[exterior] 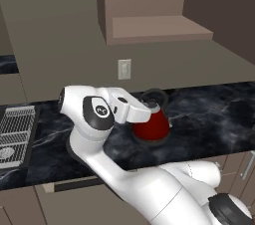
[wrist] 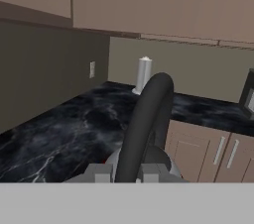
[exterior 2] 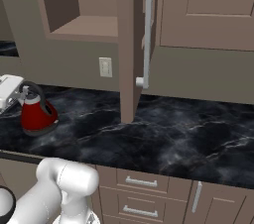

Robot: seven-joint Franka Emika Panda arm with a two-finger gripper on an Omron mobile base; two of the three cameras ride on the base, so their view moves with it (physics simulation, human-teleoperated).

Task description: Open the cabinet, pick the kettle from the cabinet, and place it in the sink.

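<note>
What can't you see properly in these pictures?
- Tool fingers: left base view, hidden behind the hand's white body.
- Kettle body: hand view, mostly hidden below its black handle.
- Sink: left base view, cut off by the left edge.
- Cabinet top: right base view, cut off above.

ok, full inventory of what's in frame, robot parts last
kettle: 1, red with black loop handle, over the counter, held by its handle
cabinet: 1, brown-taupe, on the wall, door open, shelf bare
counter: 1, black marble
wall outlet: 1, white, backsplash
sink: 1, dark, far left
paper towel roll: 1, white, back of counter
base cabinets: beige, below counter
arm: 1, white
pincer: 1, shut on kettle handle
</note>
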